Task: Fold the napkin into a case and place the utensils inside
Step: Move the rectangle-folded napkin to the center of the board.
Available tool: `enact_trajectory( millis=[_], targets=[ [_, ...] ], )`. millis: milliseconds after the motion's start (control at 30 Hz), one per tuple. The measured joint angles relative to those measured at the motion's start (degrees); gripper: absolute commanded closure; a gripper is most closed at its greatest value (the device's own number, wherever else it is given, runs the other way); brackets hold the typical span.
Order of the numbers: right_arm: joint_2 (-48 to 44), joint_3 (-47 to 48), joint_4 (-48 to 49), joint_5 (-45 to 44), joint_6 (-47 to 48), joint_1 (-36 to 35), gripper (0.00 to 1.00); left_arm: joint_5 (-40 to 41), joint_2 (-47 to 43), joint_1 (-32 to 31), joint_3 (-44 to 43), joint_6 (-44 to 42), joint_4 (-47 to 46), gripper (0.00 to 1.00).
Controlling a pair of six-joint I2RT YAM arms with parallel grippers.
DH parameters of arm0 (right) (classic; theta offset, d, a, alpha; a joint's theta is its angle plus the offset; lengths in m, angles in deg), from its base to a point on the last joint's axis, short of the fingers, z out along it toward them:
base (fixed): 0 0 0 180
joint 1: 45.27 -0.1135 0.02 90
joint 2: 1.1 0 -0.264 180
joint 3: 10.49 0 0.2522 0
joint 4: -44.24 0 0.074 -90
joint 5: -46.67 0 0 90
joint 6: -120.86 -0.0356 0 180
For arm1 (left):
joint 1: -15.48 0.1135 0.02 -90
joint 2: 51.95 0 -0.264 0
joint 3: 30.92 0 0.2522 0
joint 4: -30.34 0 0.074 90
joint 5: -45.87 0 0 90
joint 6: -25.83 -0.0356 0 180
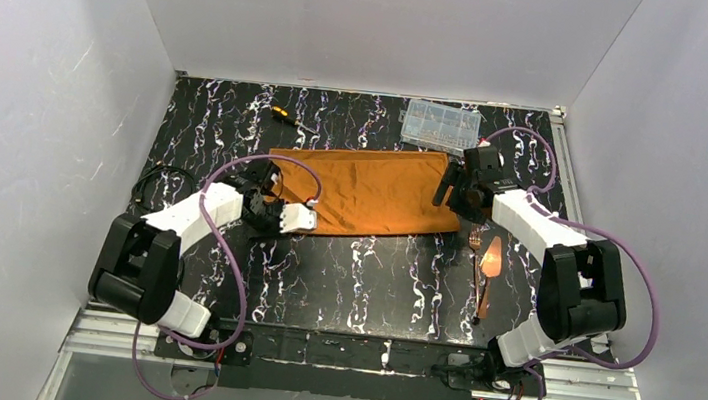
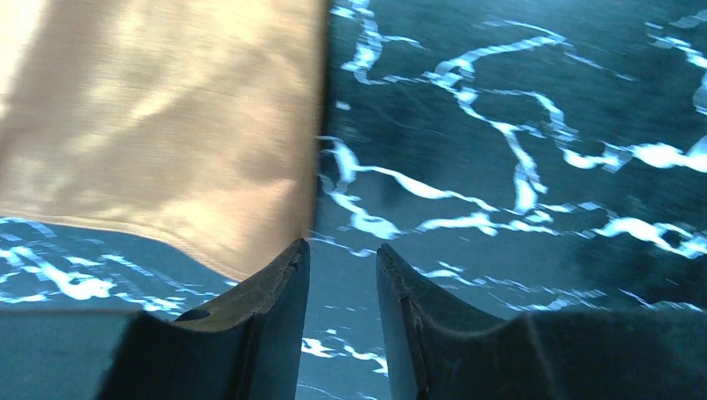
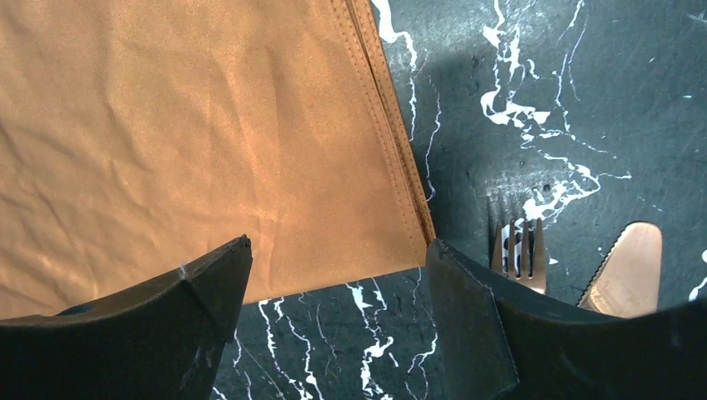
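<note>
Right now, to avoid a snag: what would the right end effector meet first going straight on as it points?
Likely the napkin, near its hemmed corner, which lies between the open fingers of the right end effector; how far off is unclear.

The right gripper stands wide open over a corner of the napkin. The fork and the knife lie just beside it on the worktop.

From high behind, the top external view looks down on the whole napkin. Each wrist view faces down, close over one napkin end, which the top view shares.
</note>
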Motion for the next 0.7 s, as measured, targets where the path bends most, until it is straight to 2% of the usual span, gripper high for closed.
enact_trajectory(
  millis=[267, 467, 500, 533, 667, 700],
  targets=[
    [0.0, -0.2, -0.8, -0.7, -0.4, 0.0, 0.18, 4.1, 4.9, -0.3, -0.2, 0.4, -11.5, 0.67],
    [0.1, -1.7, -1.3, -1.5, -0.5, 0.0, 0.27, 4.8, 8.2, -1.4, -1.8, 1.3, -12.9, 0.95],
    [0.3, -1.8, -1.4, -1.3, -0.5, 0.0, 0.31, 4.9, 8.5, -1.5, -1.9, 1.3, -13.1, 1.0],
    [0.6, -1.9, -1.4, -1.0, -0.5, 0.0, 0.36, 4.9, 8.6, -1.6, -2.0, 1.2, -13.1, 1.0],
    [1.8, -3.2, -0.7, 0.1, -0.8, 0.0, 0.78, 5.0, 8.7, -1.6, -2.0, 0.5, -13.0, 1.0],
    [1.9, -3.8, -0.6, 0.3, -1.0, 0.0, 0.85, 5.0, 8.7, -1.6, -2.0, 0.2, -12.9, 1.0]
  ],
)
